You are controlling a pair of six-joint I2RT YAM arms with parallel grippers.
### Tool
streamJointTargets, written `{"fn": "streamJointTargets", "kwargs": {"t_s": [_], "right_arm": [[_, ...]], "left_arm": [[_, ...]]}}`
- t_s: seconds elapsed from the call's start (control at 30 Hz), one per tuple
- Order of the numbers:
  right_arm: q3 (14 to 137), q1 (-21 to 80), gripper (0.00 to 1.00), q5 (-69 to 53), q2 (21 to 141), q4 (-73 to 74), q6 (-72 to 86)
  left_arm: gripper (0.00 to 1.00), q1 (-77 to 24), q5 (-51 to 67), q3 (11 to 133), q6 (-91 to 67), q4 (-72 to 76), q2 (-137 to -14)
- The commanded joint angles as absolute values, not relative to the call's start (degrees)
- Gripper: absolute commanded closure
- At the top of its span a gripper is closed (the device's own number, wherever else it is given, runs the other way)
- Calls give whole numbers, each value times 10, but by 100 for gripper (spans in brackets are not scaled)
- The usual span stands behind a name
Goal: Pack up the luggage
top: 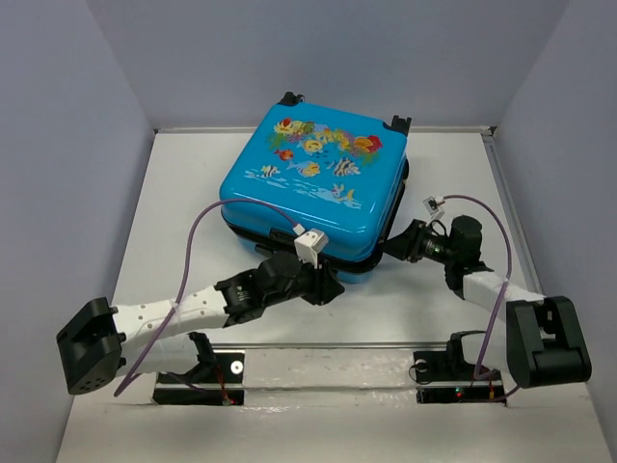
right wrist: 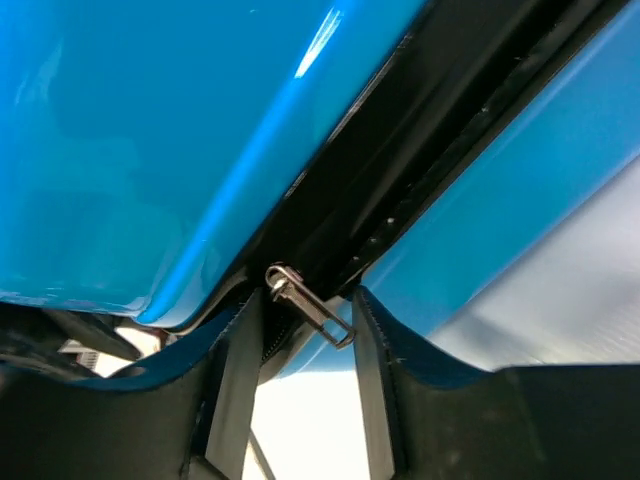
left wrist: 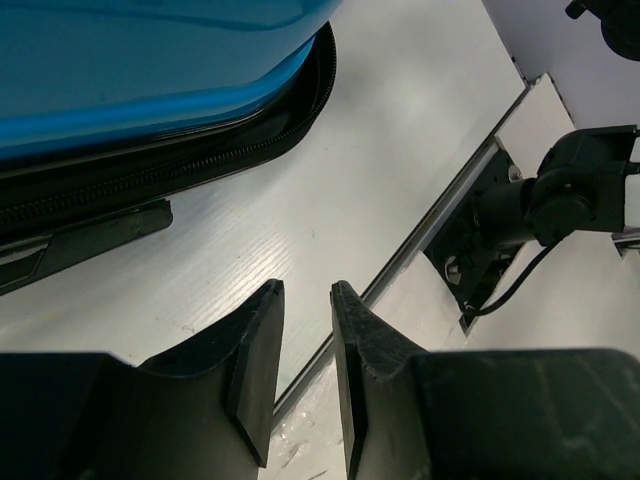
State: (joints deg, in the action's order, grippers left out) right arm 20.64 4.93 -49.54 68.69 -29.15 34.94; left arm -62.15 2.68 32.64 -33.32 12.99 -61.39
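The luggage (top: 313,183), a bright-blue hard-shell case with a fish print, lies flat and closed at the back middle of the table. My left gripper (top: 323,285) hovers just off its near edge. In the left wrist view the left gripper (left wrist: 305,290) has a narrow gap between its fingers and nothing in it. The blue shell (left wrist: 130,70) and black zipper band (left wrist: 200,160) lie above and to its left. My right gripper (top: 390,246) is at the case's near right corner. There its fingers (right wrist: 305,295) stand apart round a metal zipper pull (right wrist: 310,310) that hangs from the black seam.
The grey enclosure walls stand close on both sides and behind the case. A metal strip (top: 318,344) runs across the table in front of the arm bases. The right arm's mount (left wrist: 560,200) shows in the left wrist view. A purple cable (top: 207,227) loops beside the case's left edge.
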Motion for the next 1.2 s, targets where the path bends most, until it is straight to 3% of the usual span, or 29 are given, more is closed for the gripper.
{"fn": "streamJointTargets", "kwargs": {"t_s": [0.0, 0.1, 0.2, 0.23, 0.27, 0.3, 0.4, 0.53, 0.77, 1.0, 1.03, 1.07, 1.17], "right_arm": [[200, 48, 60, -572, 718, -441, 399], [195, 48, 69, -567, 720, -450, 410], [188, 48, 68, -561, 708, -442, 410], [186, 48, 65, -556, 697, -433, 400], [185, 48, 53, -539, 692, -411, 393], [185, 48, 48, -530, 686, -400, 388], [181, 48, 47, -514, 674, -392, 382], [187, 48, 52, -497, 651, -358, 367], [186, 48, 74, -475, 638, -321, 358], [177, 48, 77, -475, 632, -305, 367], [178, 48, 88, -472, 635, -302, 367], [178, 48, 91, -472, 637, -301, 367], [175, 48, 93, -471, 629, -297, 369]], "left_arm": [[63, -625, 12, 335, -316, 198, -641], [62, -625, 6, 335, -319, 206, -656], [62, -624, 6, 337, -321, 217, -671], [62, -624, 6, 340, -321, 218, -676], [62, -625, 6, 344, -321, 220, -679], [62, -624, 6, 346, -320, 221, -683], [62, -625, 9, 353, -320, 221, -694], [62, -624, 8, 356, -321, 221, -700], [62, -625, 6, 371, -323, 221, -720], [62, -625, -23, 377, -325, 221, -726], [62, -625, -24, 379, -324, 221, -729], [62, -625, -25, 381, -324, 221, -730], [62, -625, -39, 388, -326, 220, -742]]}}
